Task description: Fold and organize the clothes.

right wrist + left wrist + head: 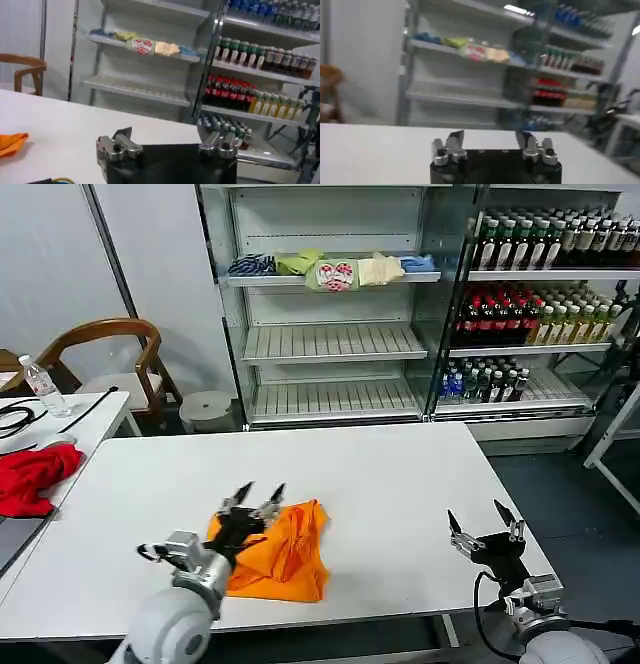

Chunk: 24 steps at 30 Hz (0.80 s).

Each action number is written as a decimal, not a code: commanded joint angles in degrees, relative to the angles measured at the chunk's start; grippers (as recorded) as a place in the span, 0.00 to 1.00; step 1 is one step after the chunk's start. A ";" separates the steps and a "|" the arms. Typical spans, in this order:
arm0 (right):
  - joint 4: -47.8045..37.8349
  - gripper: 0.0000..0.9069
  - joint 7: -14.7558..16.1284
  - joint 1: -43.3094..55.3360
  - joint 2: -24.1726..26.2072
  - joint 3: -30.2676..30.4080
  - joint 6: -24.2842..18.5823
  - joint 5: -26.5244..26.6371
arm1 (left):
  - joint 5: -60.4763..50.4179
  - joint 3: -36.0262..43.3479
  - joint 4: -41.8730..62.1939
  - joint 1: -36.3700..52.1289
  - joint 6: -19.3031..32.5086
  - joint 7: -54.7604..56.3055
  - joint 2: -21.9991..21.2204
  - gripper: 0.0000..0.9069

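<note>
**Left gripper poised over the shirt**

The left gripper (258, 496) was held open and empty well above the near-left part of the shirt (285, 554), which lay bunched on the bench (380, 474) toward its front edge. The shirt's long axis ran roughly front to back. The right gripper (482, 524), also open, was parked well apart to the right, so the left arm was judged the nearer.

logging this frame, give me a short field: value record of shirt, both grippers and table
shirt: orange T-shirt, bunched loosely near the table's front edge
left gripper: open, above the shirt's left part, holding nothing
right gripper: open, near the table's front right corner, apart from the shirt
table: white table
side table: red cloth lying at left
</note>
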<state>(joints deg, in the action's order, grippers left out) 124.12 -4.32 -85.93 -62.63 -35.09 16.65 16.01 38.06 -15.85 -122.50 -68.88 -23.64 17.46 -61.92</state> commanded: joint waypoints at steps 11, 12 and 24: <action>0.05 1.00 -0.08 0.00 0.20 0.37 -0.28 -0.37 | -1.16 -6.38 14.90 -6.71 -0.97 3.54 2.38 1.00; 0.07 1.00 -0.09 -0.09 0.23 0.34 -0.29 -0.37 | -1.24 -6.29 15.22 -6.59 -0.88 3.53 2.18 1.00; -0.29 1.00 -0.12 0.19 0.02 0.75 -0.16 -0.53 | -0.14 -4.93 13.67 -7.46 -0.95 3.94 2.45 0.74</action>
<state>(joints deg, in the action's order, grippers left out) 124.01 -4.38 -85.78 -62.47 -34.63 16.38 15.54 37.11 -21.14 -110.57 -75.63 -25.40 20.92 -59.29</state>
